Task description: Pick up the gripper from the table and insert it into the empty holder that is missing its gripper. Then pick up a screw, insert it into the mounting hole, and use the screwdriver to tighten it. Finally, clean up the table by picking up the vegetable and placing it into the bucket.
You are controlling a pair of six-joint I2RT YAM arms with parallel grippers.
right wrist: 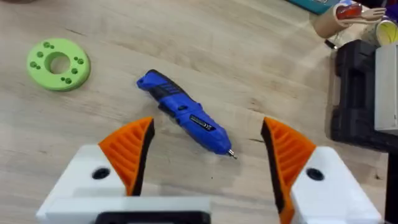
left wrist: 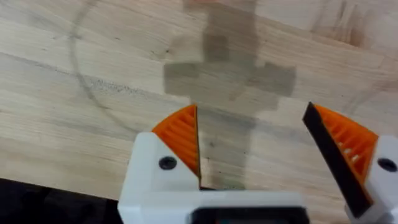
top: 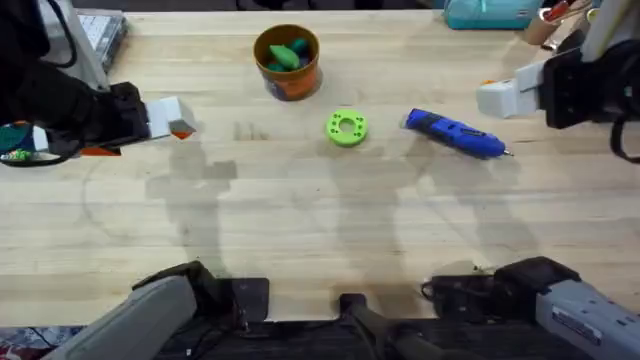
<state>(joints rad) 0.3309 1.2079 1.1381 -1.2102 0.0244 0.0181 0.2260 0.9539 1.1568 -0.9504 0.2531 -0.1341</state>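
open tabletop in front, bucket (top: pixel 287 62), green ring (top: pixel 346 128), screwdriver (top: pixel 455 134) behind

Light wooden butcher-block table (top: pixel 300 230), grain running lengthwise, faint ring marks. Soft shadows fall across it. Teal container (top: pixel 490 12) at far edge.

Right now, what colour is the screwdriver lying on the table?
Blue, with a thin metal tip; the screwdriver shows best in the right wrist view.

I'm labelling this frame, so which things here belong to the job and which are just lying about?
Job: screwdriver; bucket with the vegetable inside; holder.
Lying about: green ring; teal box.
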